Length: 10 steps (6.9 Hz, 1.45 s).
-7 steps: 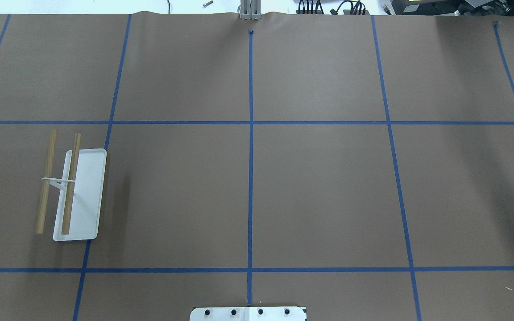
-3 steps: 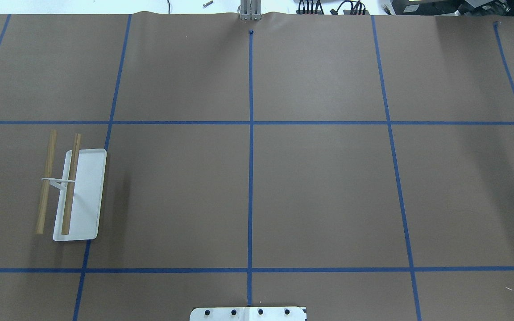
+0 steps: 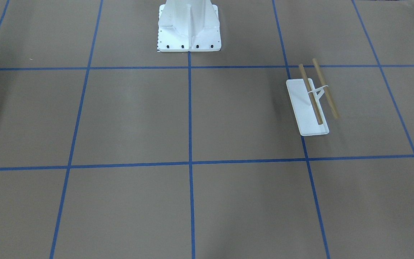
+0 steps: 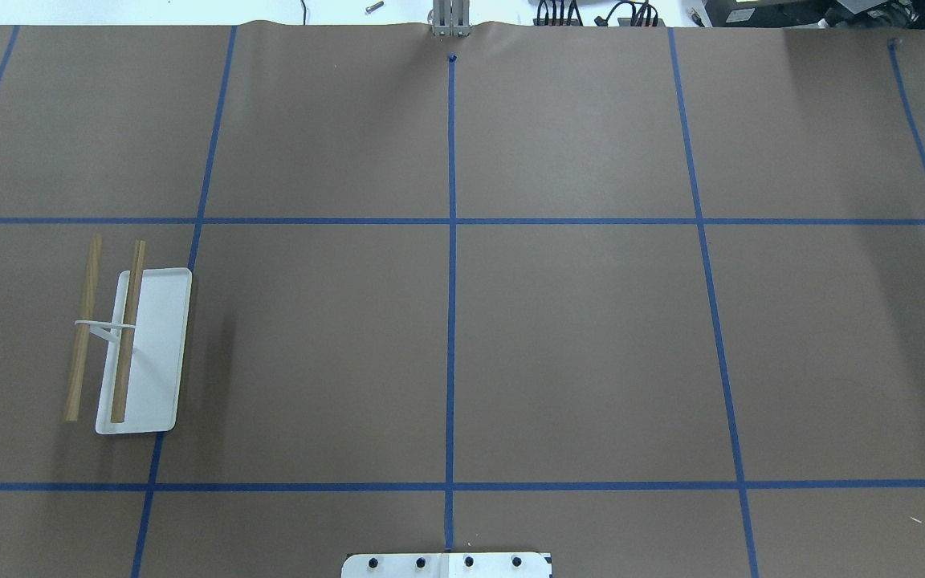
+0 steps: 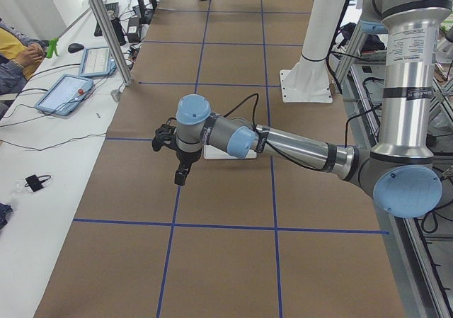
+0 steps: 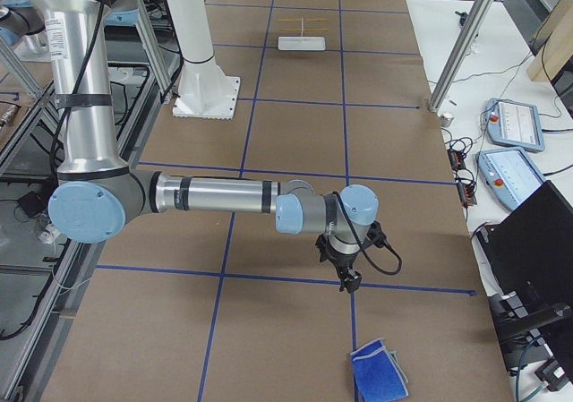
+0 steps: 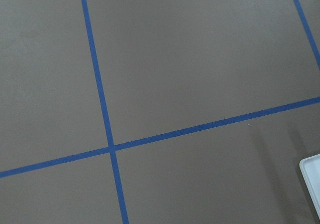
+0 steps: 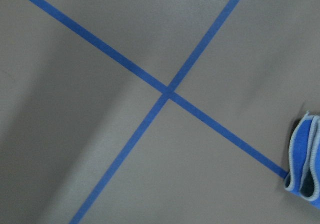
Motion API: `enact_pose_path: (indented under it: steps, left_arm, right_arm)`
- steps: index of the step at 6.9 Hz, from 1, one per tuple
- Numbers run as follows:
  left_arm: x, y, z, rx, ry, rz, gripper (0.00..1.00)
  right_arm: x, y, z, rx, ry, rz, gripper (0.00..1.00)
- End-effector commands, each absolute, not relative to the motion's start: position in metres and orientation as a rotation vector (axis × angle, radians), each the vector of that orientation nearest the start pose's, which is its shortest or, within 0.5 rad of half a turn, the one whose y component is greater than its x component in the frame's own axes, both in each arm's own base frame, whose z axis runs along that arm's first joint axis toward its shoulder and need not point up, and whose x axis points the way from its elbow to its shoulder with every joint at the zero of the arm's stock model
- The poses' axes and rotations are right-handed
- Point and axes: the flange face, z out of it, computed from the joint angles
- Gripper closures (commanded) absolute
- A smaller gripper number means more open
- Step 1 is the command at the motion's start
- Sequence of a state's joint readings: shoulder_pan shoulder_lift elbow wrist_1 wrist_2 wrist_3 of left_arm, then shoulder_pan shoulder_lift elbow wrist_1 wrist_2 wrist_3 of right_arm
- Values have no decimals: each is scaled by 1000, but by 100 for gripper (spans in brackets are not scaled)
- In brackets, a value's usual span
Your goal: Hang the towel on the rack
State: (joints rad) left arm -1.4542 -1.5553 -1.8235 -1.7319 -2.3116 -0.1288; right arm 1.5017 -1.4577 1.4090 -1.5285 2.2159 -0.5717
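Observation:
The rack point(image 4: 145, 353) stands on the table's left side: a white tray base with two wooden dowel bars point(image 4: 127, 329) on a white wire support, both bare. It also shows in the front-facing view point(image 3: 307, 108), far off in the right view point(image 6: 302, 39), and as a tray corner in the left wrist view point(image 7: 312, 171). The towel point(image 6: 376, 371) lies bunched, blue with a grey edge, at the table's right end, and at the right wrist view's edge point(image 8: 304, 159). My right gripper point(image 6: 347, 281) hovers short of the towel. My left gripper point(image 5: 182, 176) hangs beside the rack. Both grippers are open.
The white bolted pedestal point(image 3: 189, 28) stands at the robot's edge of the table. Blue tape lines grid the brown surface. An aluminium post point(image 5: 106, 27) and tablets point(image 5: 67, 91) stand along the operators' side, where a person sits.

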Motion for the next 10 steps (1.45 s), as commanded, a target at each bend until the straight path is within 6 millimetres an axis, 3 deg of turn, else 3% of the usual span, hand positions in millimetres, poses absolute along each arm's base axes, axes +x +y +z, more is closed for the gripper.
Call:
enact_pose_path:
  steps: [1,3,4,8,10]
  left_arm:
    - [-7,-500,526,283,772,136,2]
    - [-7,-500,526,283,772,136,2]
    - [-7,-500,526,283,772,136,2]
    - [-7,-500,530,277,771,136,2]
    - [-7,-500,530,282,771,139,2]
  right_arm:
    - [49,-570,741,192,-514,-711,2]
    - [52,-593,794,208,-447,-818,8]
    - [54,-599,807,184,-421,-891,11]
    - [26,-607,821,155,-260,-1064,18]
    - [21,-597,860,168,-251,-1081,24]
